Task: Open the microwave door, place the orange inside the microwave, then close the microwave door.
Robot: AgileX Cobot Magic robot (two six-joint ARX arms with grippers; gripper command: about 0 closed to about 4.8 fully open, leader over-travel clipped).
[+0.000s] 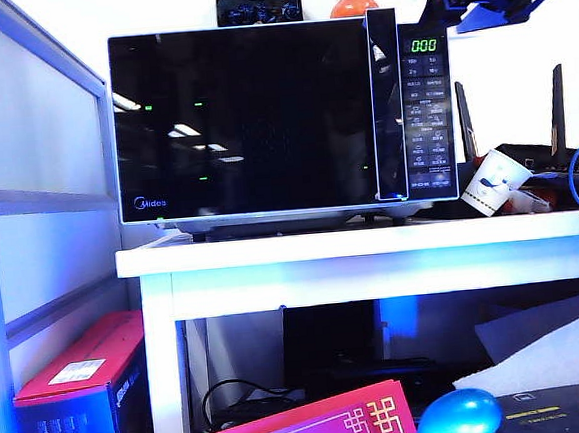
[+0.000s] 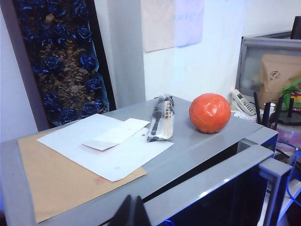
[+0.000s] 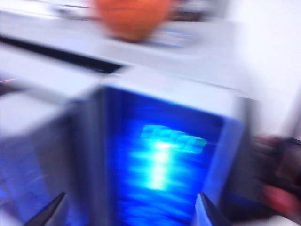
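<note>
Midea microwave (image 1: 282, 117) display reads 000; right claw (image 3: 127, 212) spread, left claw (image 2: 130, 212) closed.

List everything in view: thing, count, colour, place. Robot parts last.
microwave: one, black and silver, on the white table
door: one, glossy black, slightly ajar at the handle side
orange: one, orange-red, on top of the microwave
papers: white sheets on a brown envelope, on the microwave top
paper cup: one, white, tipped, right of the microwave
red box: one, beside the table, left
blue rounded object: one, shiny, foreground
left gripper: black, fingertips together, over the microwave top
right gripper: open, above the microwave's keypad corner; blurred
</note>
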